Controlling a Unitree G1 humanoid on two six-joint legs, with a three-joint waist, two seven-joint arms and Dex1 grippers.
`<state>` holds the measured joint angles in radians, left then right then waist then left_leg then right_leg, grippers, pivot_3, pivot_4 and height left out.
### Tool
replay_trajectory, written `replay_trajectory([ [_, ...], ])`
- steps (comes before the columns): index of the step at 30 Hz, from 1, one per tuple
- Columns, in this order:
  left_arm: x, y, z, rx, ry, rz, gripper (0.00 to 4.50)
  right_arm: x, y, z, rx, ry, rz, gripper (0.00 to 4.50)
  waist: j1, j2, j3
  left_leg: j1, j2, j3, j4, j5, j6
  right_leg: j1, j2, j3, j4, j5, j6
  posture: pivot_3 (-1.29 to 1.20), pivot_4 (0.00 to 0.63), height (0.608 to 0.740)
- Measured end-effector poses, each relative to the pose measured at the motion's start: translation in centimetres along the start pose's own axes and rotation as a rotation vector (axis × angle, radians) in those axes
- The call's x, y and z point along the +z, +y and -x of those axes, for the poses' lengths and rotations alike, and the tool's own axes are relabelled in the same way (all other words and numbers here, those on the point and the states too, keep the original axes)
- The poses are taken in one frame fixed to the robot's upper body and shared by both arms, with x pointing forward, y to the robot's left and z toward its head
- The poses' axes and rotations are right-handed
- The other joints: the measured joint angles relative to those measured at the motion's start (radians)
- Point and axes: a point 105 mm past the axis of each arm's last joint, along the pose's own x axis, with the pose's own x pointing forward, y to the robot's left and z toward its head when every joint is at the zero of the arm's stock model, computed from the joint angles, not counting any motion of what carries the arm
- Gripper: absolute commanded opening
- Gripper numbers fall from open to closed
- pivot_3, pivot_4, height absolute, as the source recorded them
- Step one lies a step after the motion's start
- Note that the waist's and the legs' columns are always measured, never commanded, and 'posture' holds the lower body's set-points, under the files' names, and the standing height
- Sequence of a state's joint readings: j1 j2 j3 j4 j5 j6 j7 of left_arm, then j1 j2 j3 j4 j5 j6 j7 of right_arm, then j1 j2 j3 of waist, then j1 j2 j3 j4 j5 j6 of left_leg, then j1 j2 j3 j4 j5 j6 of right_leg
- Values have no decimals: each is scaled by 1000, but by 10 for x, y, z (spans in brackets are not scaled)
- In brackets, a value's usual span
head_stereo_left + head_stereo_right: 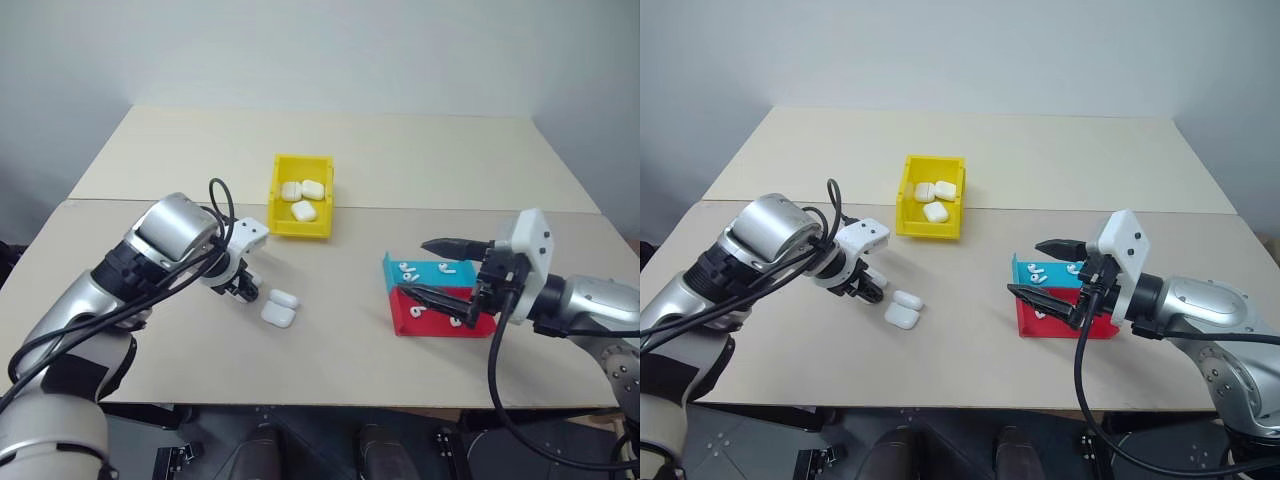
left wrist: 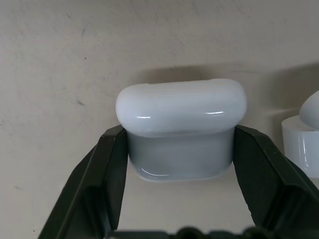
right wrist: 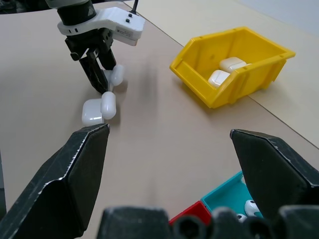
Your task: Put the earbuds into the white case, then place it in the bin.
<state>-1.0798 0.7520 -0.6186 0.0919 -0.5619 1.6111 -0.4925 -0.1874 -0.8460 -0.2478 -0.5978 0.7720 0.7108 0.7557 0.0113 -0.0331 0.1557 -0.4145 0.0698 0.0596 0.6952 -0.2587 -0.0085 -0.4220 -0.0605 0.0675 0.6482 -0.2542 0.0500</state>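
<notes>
Pinching a small glossy white case point(image 2: 181, 130) by its two short sides, the left gripper point(image 1: 240, 285) points steeply down at the worktop point(image 1: 330, 330), its two matt black wedge-shaped fingers point(image 2: 110, 169) pressed flat against the smooth rounded-rectangular shell, whose domed lid stands clear above the fingertips. Just beside that case lies one more white case point(image 1: 280, 306) of the same rounded form, its lid open, on the pale beige, faintly speckled surface. Beyond the left gripper, toward the far side of the worktop, stands the yellow bin point(image 1: 300, 195), a hard plastic box with tall straight walls, holding three further cases point(image 1: 303, 198). Well apart from the white case, to its right, the right gripper point(image 1: 438, 270) hangs nearly level with its black tapered fingers point(image 3: 79, 169) spread wide, nothing between them. Beneath it sit a shallow blue tray point(image 1: 432, 270) and a shallow red tray point(image 1: 440, 315), side by side and touching, each with tiny white stemmed earbuds point(image 1: 410, 268) scattered inside. A seam runs across the worktop beneath the bin.
</notes>
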Motion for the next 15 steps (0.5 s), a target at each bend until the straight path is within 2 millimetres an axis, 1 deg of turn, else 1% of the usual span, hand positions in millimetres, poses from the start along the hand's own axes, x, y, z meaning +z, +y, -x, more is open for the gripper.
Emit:
replay_trajectory([
  [3, -1, 1, 1, 1, -8, 4, 2819, 0, 0, 0, 1, -1, 0, 4500, -2, 0, 0, 0, 0, 0, 0, 0, 0, 0, 0, 0, 0, 0, 0, 0, 150, 740],
  [5, -7, 4, 3, 9, -22, 8, 2819, 1, 0, 0, 3, -3, -2, 4500, -7, 0, 0, 0, 0, 0, 0, 0, 0, -1, 0, 0, 0, 0, 0, 0, 150, 740],
  [7, -14, 11, 11, 18, -54, 28, 2819, 1, 1, 0, 8, -5, -6, 4500, -11, 0, 0, 0, 0, 0, 0, 0, 0, -1, 0, 0, 0, 0, 0, 0, 150, 740],
  [9, -16, 21, 26, 19, -138, 43, 2819, 1, 0, 0, 13, -8, -14, 4500, -12, 0, 0, -1, 0, 0, 0, 0, 0, -1, 0, 0, 0, 0, 0, 0, 150, 740],
  [10, -14, 26, 36, 18, -207, 45, 2819, 0, 0, 1, 12, -6, -16, 4500, -12, 0, 0, -1, 0, 0, 0, 0, 0, -1, 0, 0, 0, 0, 0, 0, 150, 740],
  [11, -7, 29, 48, 2, -301, 55, 2819, 0, -2, 2, 10, -3, -19, 4500, -10, 0, 0, 0, 0, 0, 0, 0, 0, -1, -1, 0, 0, 0, 0, 0, 150, 740],
  [13, 13, 35, 78, -30, -524, 76, 2819, -1, -5, 3, 15, 4, -22, 4500, 1, 0, 0, 0, 0, 0, 1, 0, 0, 1, -1, -1, 0, 0, 0, 0, 150, 740],
  [14, 21, 37, 89, -35, -629, 72, 2819, 0, -6, 3, 17, 7, -18, 4500, 4, 0, 0, 0, 0, 0, 1, 0, 0, 1, -2, -1, 0, 0, 0, 0, 150, 740],
  [15, 30, 38, 103, -33, -775, 53, 2819, 2, -9, 4, 20, 12, -7, 4500, 5, 0, 0, 0, 0, 0, 1, 0, 0, 2, -2, -1, 0, 0, 0, 0, 150, 740],
])
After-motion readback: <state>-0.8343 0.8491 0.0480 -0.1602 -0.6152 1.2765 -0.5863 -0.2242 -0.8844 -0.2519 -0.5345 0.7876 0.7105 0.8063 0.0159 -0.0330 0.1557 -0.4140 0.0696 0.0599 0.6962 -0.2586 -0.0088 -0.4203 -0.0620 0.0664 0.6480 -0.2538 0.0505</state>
